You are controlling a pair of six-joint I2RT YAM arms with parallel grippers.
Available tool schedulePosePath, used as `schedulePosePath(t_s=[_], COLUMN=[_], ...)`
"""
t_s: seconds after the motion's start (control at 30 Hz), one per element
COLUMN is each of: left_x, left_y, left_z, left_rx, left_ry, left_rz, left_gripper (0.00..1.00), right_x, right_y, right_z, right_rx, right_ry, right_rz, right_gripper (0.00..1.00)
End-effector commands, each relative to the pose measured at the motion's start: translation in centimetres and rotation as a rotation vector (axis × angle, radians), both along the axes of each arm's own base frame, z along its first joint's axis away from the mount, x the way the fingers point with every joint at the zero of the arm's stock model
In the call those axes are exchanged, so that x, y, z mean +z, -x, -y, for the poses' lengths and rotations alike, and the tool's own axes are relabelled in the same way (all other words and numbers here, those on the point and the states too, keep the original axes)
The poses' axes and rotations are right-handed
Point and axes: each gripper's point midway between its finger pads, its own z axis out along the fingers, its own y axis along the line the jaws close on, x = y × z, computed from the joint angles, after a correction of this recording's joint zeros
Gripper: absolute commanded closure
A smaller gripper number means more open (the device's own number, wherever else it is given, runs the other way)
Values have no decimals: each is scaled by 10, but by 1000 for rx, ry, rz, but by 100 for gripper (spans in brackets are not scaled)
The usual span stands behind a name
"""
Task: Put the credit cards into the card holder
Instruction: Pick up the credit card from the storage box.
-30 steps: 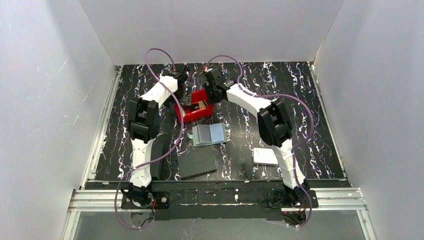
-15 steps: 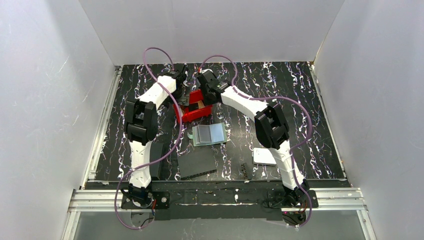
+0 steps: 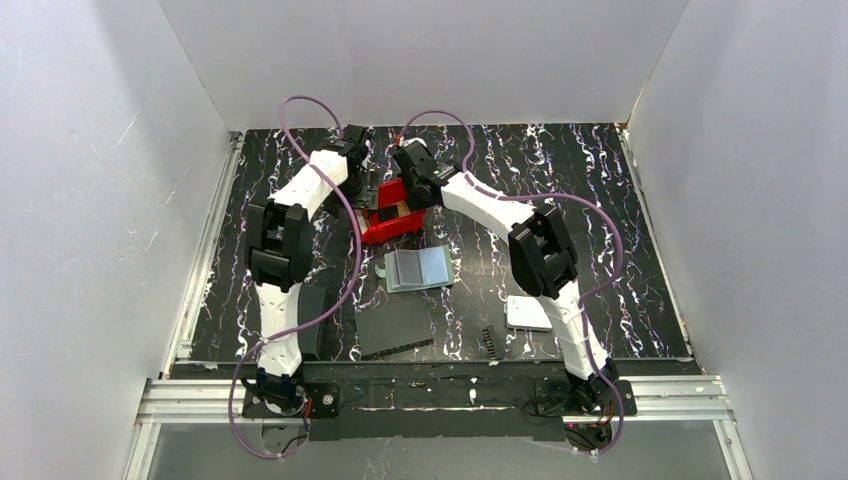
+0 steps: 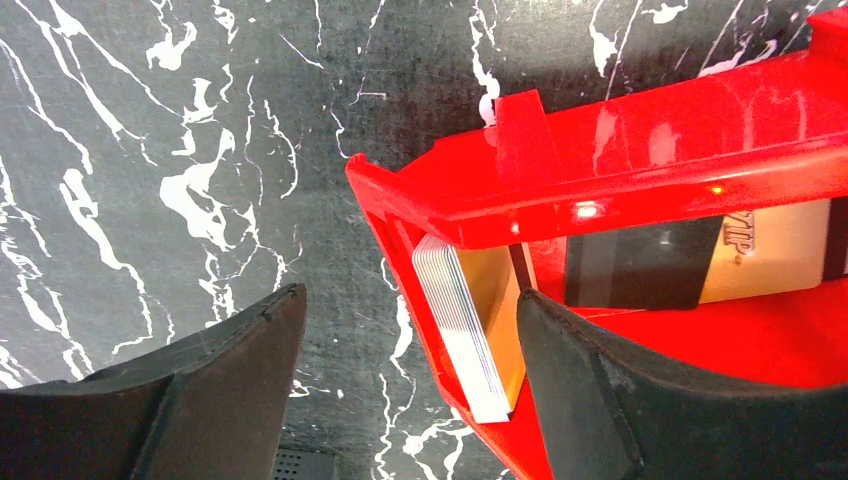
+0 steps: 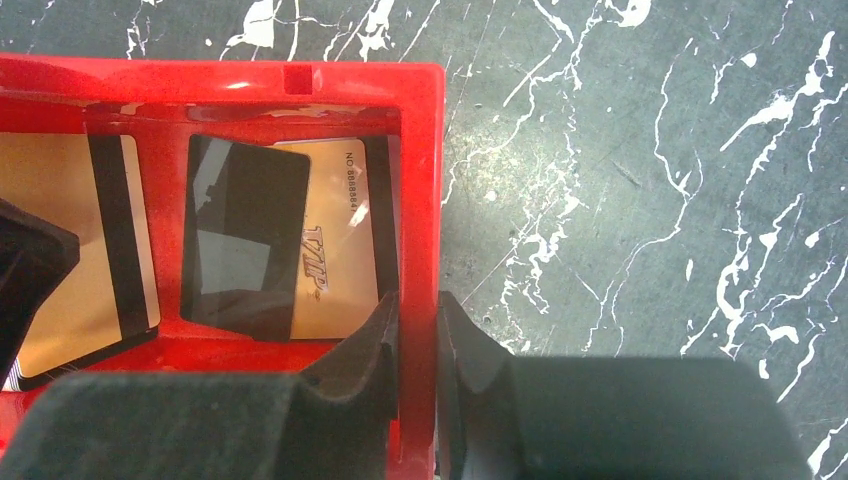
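left gripper (image 4: pixel 410 305) is spread wide, straddling a corner wall of the red bin (image 4: pixel 650 150), one finger inside and one outside, grabbing nothing. right gripper (image 5: pixel 418 310) is clenched on the bin's side wall. the credit cards (image 4: pixel 465 335) sit in the bin, with a stack on edge between the left fingers. card holder (image 3: pixel 418 268) lies open on the table (image 3: pixel 655 290), at 6 o'clock from the bin.

The red bin (image 4: pixel 640 150) is glossy moulded plastic with bright highlights along its rim. The credit cards (image 5: pixel 335 270) inside are smooth tan plastic with shiny black stripes. The table (image 4: pixel 150 150) is black, marble-patterned sheet — nearly matt. The left gripper (image 4: pixel 410 298) has matt black plastic fingers (image 4: pixel 230 390).
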Motion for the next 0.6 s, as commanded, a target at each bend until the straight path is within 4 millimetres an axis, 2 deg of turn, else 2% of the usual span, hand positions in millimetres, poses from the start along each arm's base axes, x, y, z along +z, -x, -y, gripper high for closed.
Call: schedulePosePath(t_s=[0.0, 0.13, 0.27, 0.43, 0.57], left_x=[31, 14, -1, -11, -14], left_y=[-2, -7, -4, 3, 5], left_z=[8, 12, 7, 10, -2], left_rx=[60, 146, 160, 115, 105], left_ry=[111, 122, 62, -6, -96], left_rz=[49, 35, 16, -9, -12], left_gripper=[23, 22, 24, 23, 23], right_x=[14, 15, 15, 14, 16], right_y=[-11, -11, -11, -10, -10], right_z=[2, 3, 10, 14, 15], right_rx=[-31, -67, -141, -205, -221], right_ry=[13, 9, 36, 66, 92], right_rz=[52, 54, 70, 98, 114], right_gripper=[99, 99, 99, 99, 99])
